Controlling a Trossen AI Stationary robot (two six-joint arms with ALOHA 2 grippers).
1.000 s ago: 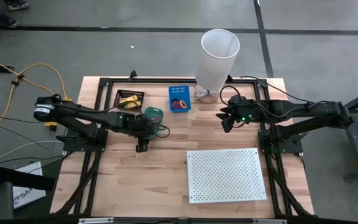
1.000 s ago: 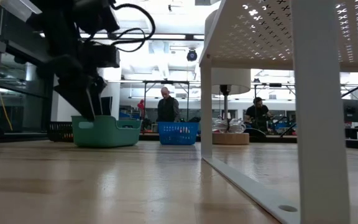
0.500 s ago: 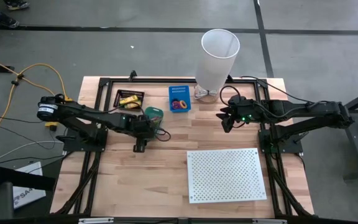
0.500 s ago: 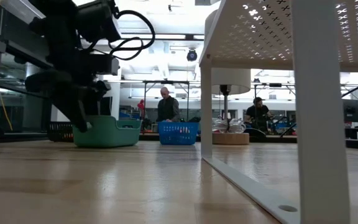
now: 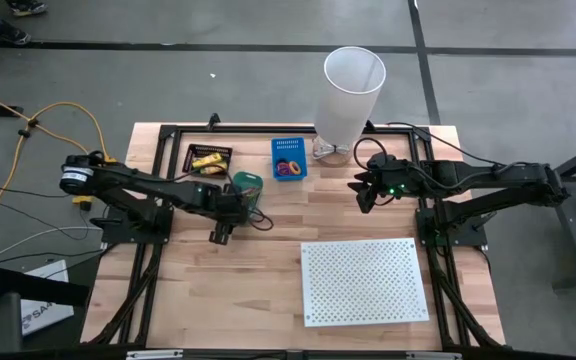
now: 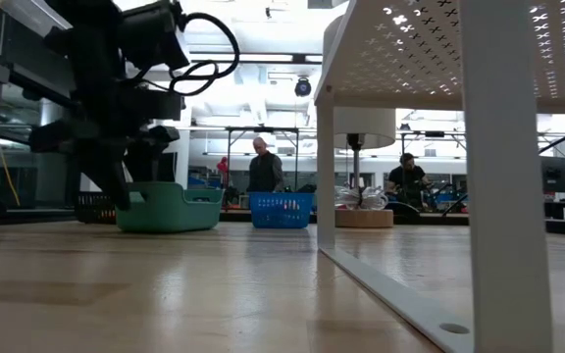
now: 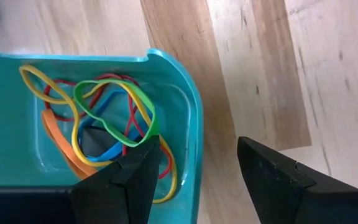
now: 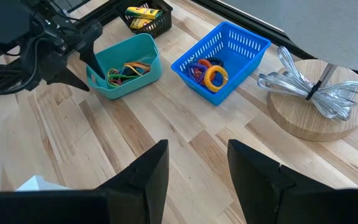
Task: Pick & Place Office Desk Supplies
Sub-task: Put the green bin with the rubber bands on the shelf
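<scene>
A teal tray holds loose rubber bands in yellow, red, green, blue and orange. My left gripper is open and slants down over the tray's near end. One finger is above the tray's inside and the other is outside, over the table, with the tray's wall between them. No touch shows. A blue basket holds coloured rings. A black basket holds yellow packs. My right gripper is open, raised at the table's right.
A lamp with a tall white shade stands at the far edge, on a wooden disc base with a silver cable. A white perforated board on legs covers the near right. Bare wood lies between the baskets and the board.
My left gripper has rolled about its own pointing line while staying over the teal tray's near end. In the low view its fingers went from hanging side by side to standing spread, one on each side of the tray's wall. It stayed open.
</scene>
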